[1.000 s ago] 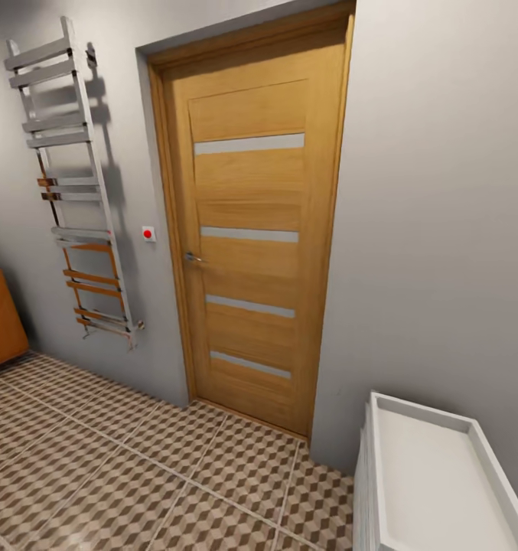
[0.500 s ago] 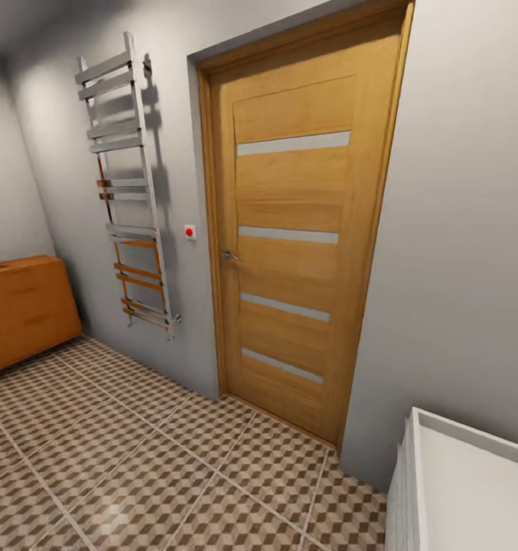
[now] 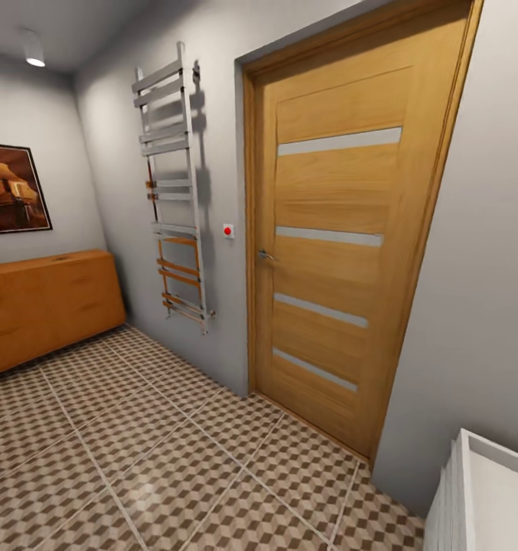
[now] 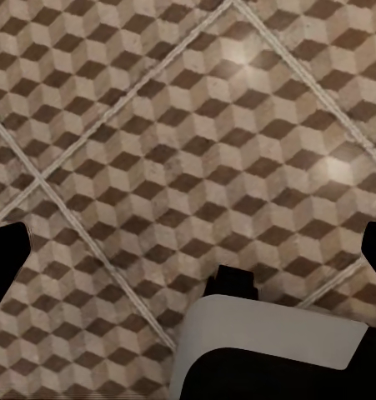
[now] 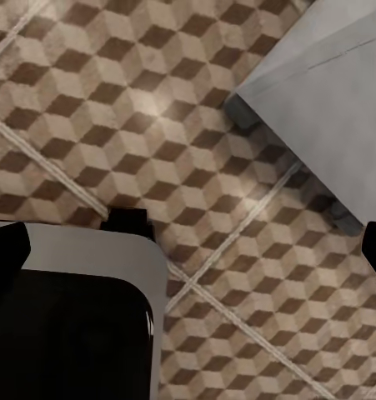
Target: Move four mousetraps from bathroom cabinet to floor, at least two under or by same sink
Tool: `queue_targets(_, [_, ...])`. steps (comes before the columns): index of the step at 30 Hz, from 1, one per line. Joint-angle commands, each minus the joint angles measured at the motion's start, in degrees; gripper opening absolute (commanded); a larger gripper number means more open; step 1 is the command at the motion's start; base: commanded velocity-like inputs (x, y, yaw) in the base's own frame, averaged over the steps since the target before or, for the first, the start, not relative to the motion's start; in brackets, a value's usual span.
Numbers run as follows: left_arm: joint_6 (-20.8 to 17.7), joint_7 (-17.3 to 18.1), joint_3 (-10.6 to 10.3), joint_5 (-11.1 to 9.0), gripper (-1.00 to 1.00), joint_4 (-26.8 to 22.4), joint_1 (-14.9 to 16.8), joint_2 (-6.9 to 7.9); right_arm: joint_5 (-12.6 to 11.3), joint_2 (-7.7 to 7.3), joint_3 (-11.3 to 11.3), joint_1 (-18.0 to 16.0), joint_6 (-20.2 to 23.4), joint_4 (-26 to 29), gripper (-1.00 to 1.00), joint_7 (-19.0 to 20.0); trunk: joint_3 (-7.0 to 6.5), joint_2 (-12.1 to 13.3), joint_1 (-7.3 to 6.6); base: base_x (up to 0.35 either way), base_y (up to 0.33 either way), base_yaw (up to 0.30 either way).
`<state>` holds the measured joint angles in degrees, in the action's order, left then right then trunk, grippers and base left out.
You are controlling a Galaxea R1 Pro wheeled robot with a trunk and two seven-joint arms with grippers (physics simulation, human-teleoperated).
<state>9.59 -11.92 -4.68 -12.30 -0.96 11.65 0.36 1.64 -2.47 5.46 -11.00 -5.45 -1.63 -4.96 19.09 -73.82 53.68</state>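
Against the far left wall I see the cabinet (image 3: 44,310), low, wide, orange-brown, its drawer fronts closed so I cannot tell what is inside. Cube-patterned bathroom floor (image 3: 159,459) lies under both claws in my wrist views. Ahead stand a wooden door (image 3: 339,252), a chrome towel rail (image 3: 174,187) and a white unit (image 3: 484,497) at lower right. Both claws are open and empty.

The head camera swings leftward, so the whole scene slides right. The low orange-brown wooden cabinet (image 3: 44,306) now shows much more of its length, a framed brown picture (image 3: 12,188) and a ceiling lamp (image 3: 34,50) enter, and the white basin (image 3: 488,497) shrinks to a corner.
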Motion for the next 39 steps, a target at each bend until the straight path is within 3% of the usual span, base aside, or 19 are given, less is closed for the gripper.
queue_targets(1, [0.2,-0.1,-0.5,-0.5,1.00,0.1,0.0,-0.01,0.2,0.01,0.4,-0.1,-0.3,-0.2,1.00,-0.2,0.07,0.0,0.00,0.000,0.000,0.300])
queue_targets(39, [0.2,-0.1,-0.5,-0.5,1.00,0.0,0.0,-0.01,0.1,0.01,0.4,-0.1,-0.3,-0.2,1.00,-0.2,0.07,0.0,0.00,0.000,0.000,0.300])
